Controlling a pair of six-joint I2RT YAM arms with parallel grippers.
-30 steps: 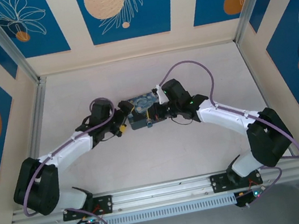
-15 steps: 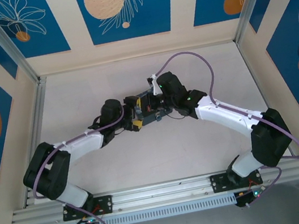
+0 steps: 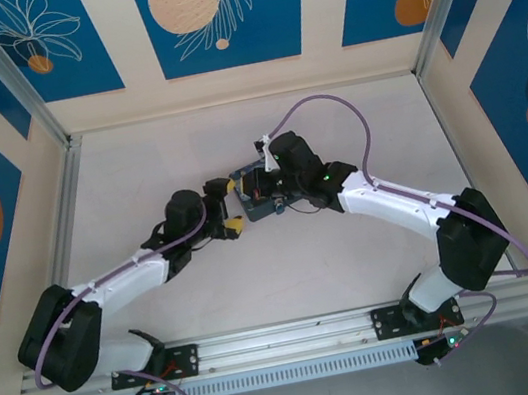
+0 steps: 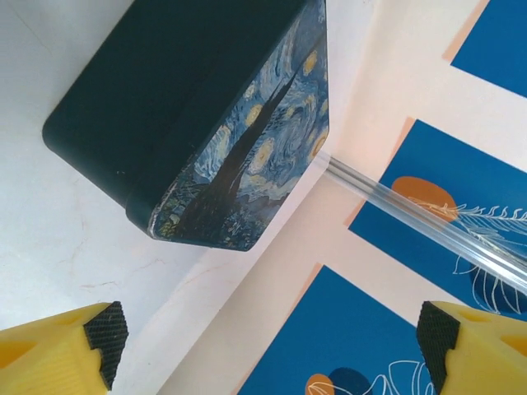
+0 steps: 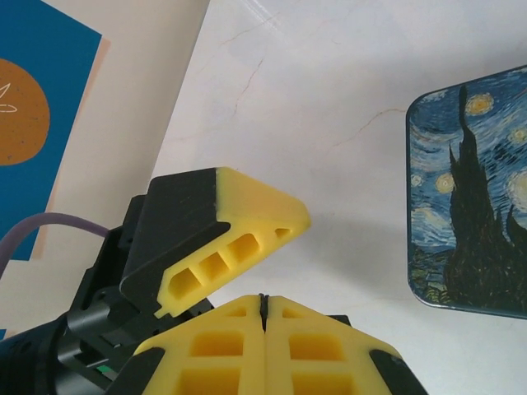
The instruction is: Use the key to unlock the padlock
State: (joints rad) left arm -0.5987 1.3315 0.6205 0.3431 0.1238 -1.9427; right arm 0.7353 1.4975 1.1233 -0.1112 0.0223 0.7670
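Left tool point(image 4: 265, 346) spread wide, yellow tips at the bottom corners of its wrist view, nothing between them, aimed at the dark side of the swirl-painted box point(image 4: 189, 99) on the counter point(image 4: 49, 247). Right tool point(image 5: 262, 329) pressed shut at the bottom of its view, nothing visible in the seam. Padlock and key too small to pick out in the crowd at centre of the overhead view; whereabouts not tellable.

Judged by kind: padlock light, hard, slick, apt to skid or spin, so best pinched across the flat body sides, keyhole left free. Key thin and stiff, best taken by the head.

Against half a second ago: left tool drawn back toward lower left, jaws a touch narrower; right tool edged left over the box.
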